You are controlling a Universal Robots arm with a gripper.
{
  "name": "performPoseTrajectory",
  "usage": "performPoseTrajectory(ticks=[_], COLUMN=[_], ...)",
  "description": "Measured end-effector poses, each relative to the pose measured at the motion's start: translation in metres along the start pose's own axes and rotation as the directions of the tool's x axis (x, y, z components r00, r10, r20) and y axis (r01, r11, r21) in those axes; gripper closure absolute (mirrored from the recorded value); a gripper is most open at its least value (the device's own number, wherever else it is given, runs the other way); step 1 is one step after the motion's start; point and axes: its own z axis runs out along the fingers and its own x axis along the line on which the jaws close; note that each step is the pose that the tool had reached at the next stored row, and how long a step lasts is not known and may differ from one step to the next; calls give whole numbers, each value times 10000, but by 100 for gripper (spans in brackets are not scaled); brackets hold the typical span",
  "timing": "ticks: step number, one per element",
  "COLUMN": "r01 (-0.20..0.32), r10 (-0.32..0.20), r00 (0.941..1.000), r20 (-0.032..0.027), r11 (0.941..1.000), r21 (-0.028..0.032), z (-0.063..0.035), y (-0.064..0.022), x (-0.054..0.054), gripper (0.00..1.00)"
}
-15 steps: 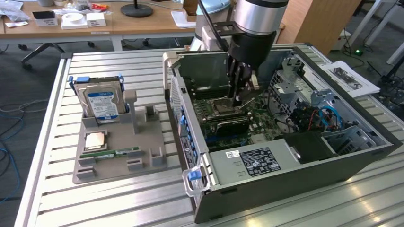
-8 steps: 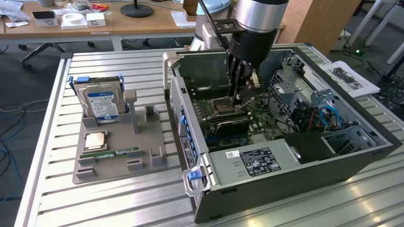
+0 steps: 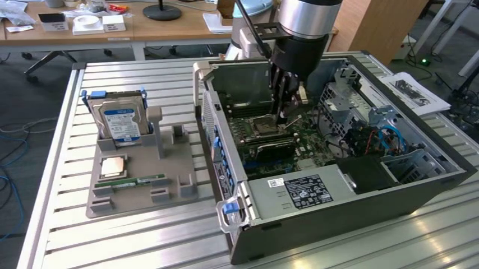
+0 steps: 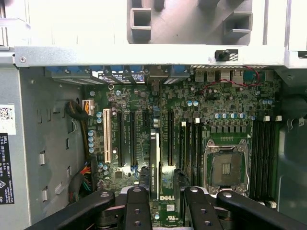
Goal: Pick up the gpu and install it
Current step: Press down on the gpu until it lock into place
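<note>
Open computer case [image 3: 419,185] lying on its side on a slatted metal worktop [image 3: 112,246], motherboard [image 4: 211,110] exposed on the case floor. Arm [image 3: 303,22] reaching down from above into the middle of the case. Fingers [image 4: 143,191] part open above the gpu [image 4: 154,163], not gripping it. Gpu standing edge-on inside the case, in one of the long expansion slots [image 4: 130,139]. Empty processor socket [image 4: 226,167] also inside the case, farther from the case's power-supply end than the gpu. Outside the case, just beside its long wall, a grey parts tray [image 3: 134,202]. In the tray, upright at the end far from the case's front corner, a hard drive [image 3: 123,120] with a blue label. Flat in the tray, a green memory stick [image 3: 138,182] and a small square chip [image 3: 112,166].
</note>
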Motion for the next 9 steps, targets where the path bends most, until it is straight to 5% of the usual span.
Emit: performPoseTrajectory(ticks=[3, 5, 9], r01=[1, 1, 1], r10=[-1, -1, -1], r00=[10000, 10000, 10000], r20=[0, 0, 0], r11=[10000, 10000, 10000], r21=[0, 0, 0], z=[0, 0, 0], y=[0, 0, 0], x=[0, 0, 0], gripper=[67, 80, 89])
